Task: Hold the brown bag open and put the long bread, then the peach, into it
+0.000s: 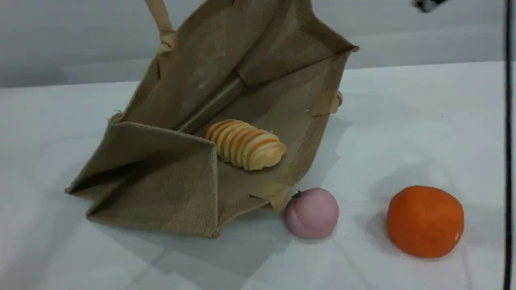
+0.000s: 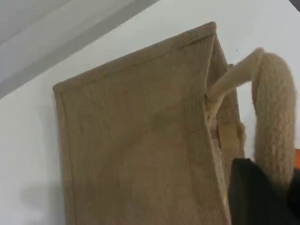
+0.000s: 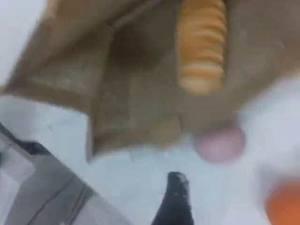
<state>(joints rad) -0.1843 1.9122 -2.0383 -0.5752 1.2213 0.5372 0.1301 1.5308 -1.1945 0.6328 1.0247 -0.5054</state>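
The left gripper [image 2: 262, 187] is closed on one beige loop handle [image 2: 274, 117] of the brown bag [image 1: 181, 121] and holds this handle up, so the upper wall of the bag is lifted and the mouth stands wide open toward the camera of the scene view. The bag lies on its side on the white table [image 1: 403, 121]. The long bread [image 1: 246, 144] is inside the bag and rests on the lower wall, near the rim. The peach [image 1: 311, 213] is on the table outside the bag, just beside the lower edge of the mouth. An orange fruit [image 1: 425, 220] sits more to the right, apart from the peach. The right gripper [image 3: 176, 197] has its jaws wide apart and holds nothing. It hangs above the table to the right of the bag, and its own view is blurred.
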